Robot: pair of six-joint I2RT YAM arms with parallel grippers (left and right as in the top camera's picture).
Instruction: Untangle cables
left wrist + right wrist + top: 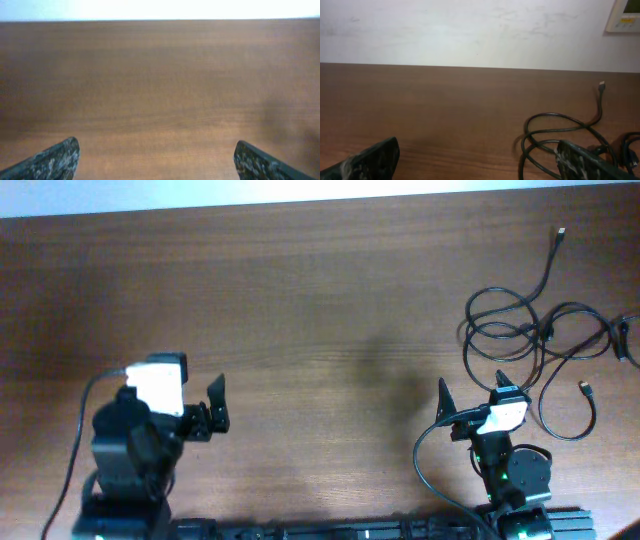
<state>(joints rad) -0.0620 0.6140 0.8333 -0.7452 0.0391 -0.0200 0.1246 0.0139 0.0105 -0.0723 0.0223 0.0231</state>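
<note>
Overhead, the cables (545, 332) lie coiled just beyond the wide-spread right claw (473, 387).

This is a plain lab or office room: a wood-grain table (320, 280) meets a bare white wall (470, 30). A beige control panel (626, 15) hangs there at one o'clock. The robot's left arm (130, 440) and right arm (512, 470) stand at the table's six o'clock edge.

Cables (547, 332) cut by right edge overhead; in right wrist view, loops hidden behind jaw.
</note>
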